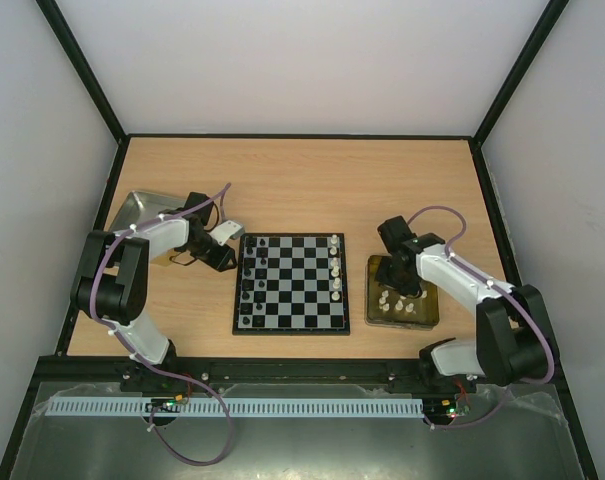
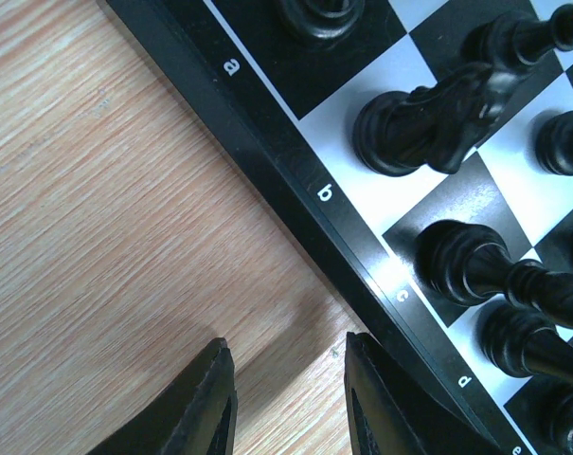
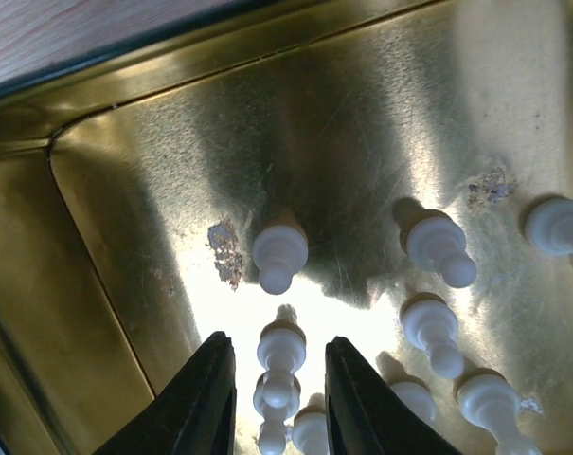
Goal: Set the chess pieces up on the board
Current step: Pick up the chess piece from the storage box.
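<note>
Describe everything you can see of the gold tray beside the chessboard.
The gold tray is a shallow metal dish with rounded corners, sloping walls and a shiny, scratched floor bearing a few dull specks. It lies flat on the wooden table, right of the chessboard and apart from it. Several white chess pieces stand on its floor. The right hand hovers open above them, not visibly touching the tray.

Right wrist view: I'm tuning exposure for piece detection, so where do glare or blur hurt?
Right wrist: glare off the gold tray washes out the white pieces near the fingers. Left wrist: sharp, though black pieces show little detail. Top: evenly lit, but the board is small.
</note>
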`<state>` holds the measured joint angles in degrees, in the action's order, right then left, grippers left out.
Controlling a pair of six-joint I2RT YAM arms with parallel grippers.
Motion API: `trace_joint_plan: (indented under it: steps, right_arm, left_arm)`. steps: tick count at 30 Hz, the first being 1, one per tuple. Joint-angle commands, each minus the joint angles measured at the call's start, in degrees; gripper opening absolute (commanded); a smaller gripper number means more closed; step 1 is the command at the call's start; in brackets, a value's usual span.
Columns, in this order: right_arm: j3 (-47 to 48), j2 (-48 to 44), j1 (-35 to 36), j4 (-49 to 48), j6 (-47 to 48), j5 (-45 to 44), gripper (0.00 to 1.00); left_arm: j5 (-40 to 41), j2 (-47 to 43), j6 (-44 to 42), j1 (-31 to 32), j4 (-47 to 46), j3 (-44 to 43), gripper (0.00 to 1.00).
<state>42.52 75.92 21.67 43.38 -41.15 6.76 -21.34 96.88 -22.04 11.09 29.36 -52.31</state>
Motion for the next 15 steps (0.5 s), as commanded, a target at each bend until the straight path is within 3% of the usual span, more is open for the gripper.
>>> trace_joint_plan:
  steps: [1,15]
  right_arm:
    - [0.5,1.8,-1.4,-1.9,1.7,1.2,0.25]
    - [1.0,4.7,-4.1,-4.5,3.5,0.8,0.17]
  left_arm:
    - [1.1,0.5,0.2,0.4,1.1,1.3,0.34]
    - [1.0,0.9,0.1,0.4,1.0,1.5,0.34]
